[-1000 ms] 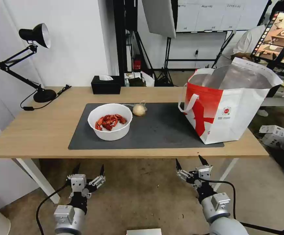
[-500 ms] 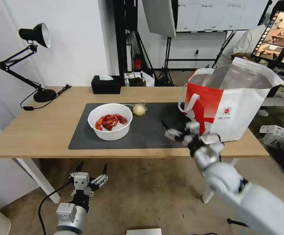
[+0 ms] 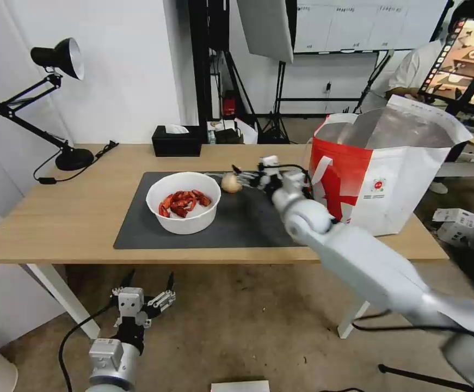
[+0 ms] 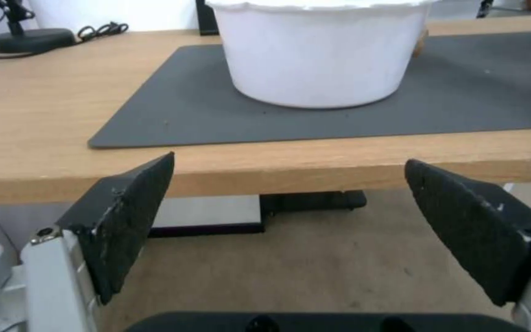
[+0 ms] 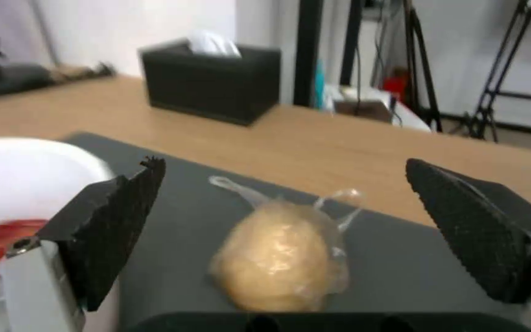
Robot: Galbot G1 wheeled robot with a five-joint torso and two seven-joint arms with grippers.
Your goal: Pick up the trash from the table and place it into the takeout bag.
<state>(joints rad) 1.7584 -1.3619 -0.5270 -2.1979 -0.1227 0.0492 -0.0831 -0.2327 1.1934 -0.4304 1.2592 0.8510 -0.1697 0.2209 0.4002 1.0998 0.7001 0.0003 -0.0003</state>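
Reaching right gripper (image 3: 246, 178) at beige wrapped ball (image 3: 231, 183) on mat (image 3: 258, 218), just beside white bowl (image 3: 183, 202); jaws apart, straddling ball in right wrist view, not yet touching. Best centring on ball body, not the loose wrap tails, closing gently. Takeout bag (image 3: 383, 179) waiting well to the right. Left gripper (image 3: 148, 296) idling open below table (image 3: 84, 218). Differing from 0.5 s ago: right arm extending from front table edge to ball.
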